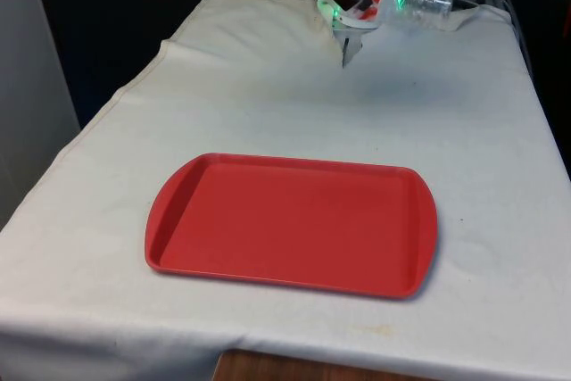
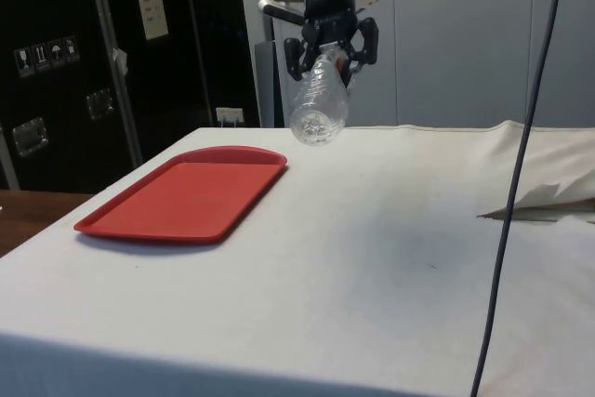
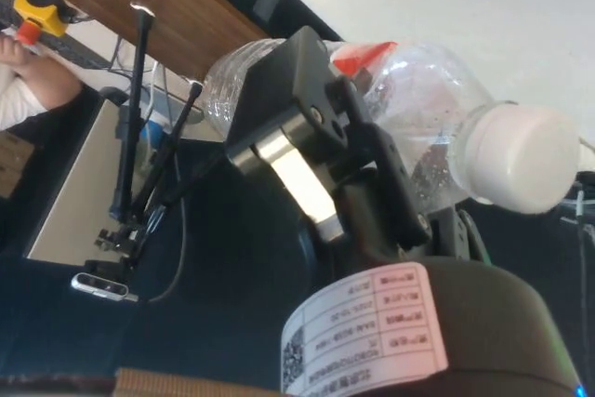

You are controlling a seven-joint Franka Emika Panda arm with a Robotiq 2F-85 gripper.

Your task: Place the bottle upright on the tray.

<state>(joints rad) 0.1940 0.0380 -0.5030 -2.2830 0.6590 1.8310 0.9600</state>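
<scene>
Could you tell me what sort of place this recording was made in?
Probably a robotics lab or test room: a cloth-covered table, dark cabinets with labels behind, and the gripper holding a clear bottle near a red tray.

Clear plastic bottle (image 2: 319, 104) (probably), matt cloth (image 1: 268, 95).

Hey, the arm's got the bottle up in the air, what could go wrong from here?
The bottle hangs tilted in the gripper, held high above the cloth and well short of the red tray. It is smooth clear plastic, so it might slip or swing in the grip during the carry. It must also be turned base-down; set down still tilted, it would likely tip over on the flat tray.
</scene>
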